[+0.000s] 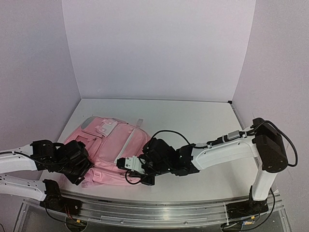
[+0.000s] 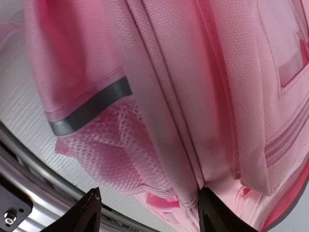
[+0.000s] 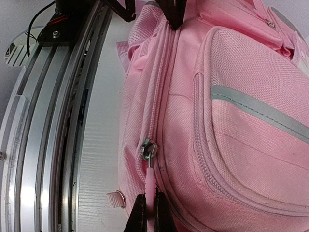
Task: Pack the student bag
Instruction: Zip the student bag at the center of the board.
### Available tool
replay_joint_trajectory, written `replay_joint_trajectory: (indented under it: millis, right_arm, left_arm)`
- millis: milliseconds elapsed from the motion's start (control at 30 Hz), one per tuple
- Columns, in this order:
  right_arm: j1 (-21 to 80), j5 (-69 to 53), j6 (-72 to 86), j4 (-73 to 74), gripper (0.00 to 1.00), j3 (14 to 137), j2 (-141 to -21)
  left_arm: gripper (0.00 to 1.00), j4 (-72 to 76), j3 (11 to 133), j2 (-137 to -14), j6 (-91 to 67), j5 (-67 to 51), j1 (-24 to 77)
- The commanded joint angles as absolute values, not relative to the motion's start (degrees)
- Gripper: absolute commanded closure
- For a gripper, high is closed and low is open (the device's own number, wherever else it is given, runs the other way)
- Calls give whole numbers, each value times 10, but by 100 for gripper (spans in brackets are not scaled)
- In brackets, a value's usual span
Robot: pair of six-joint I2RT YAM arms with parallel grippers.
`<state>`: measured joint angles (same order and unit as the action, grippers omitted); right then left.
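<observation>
Right gripper (image 3: 147, 207) was clamped on the bag's (image 1: 116, 147) zip pull (image 3: 150, 178); left gripper (image 2: 149, 200) stood open, bag's side between its fingers.

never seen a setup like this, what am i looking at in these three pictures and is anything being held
These are two robot arms bolted to a white table, each ending in a two-fingered hand. The wide picture looks down from above and behind them. The other two come from a small camera on each wrist, looking along the fingers. On the table lies a pink backpack. The right hand is shut on the pink zip pull at the bag's near edge. The left hand is open beside the bag's mesh pocket, fingers apart, gripping nothing that I can see.
</observation>
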<state>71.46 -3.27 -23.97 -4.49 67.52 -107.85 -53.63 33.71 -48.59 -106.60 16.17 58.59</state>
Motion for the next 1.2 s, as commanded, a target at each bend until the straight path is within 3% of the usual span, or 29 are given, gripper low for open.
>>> replay_joint_trajectory:
  millis: [0, 100, 167, 233, 267, 533, 767, 1167]
  right_arm:
    - [718, -58, -274, -5, 100, 699, -1070]
    - [718, -56, -296, -3, 100, 697, -1074]
    - [719, -46, -335, -1, 100, 695, -1077]
    - [719, -23, -378, 22, 100, 702, -1079]
    - [719, -11, -401, 30, 100, 704, -1079]
    - [718, 108, -561, 44, 100, 700, -1087]
    - [698, 133, -656, 43, 100, 656, -1069]
    - [563, 163, -688, 12, 100, 667, -1042]
  left_arm:
    - [38, -436, 312, -499, -1069, 244, 584]
    - [49, -430, 329, -549, -1062, 270, 582]
    - [69, -422, 343, -579, -1054, 283, 576]
    - [96, -434, 357, -600, -1048, 288, 562]
    - [99, -438, 361, -603, -1045, 290, 554]
    - [100, -493, 392, -565, -961, 294, 454]
    - [100, -550, 438, -576, -911, 318, 389]
    - [100, -536, 372, -534, -851, 262, 279]
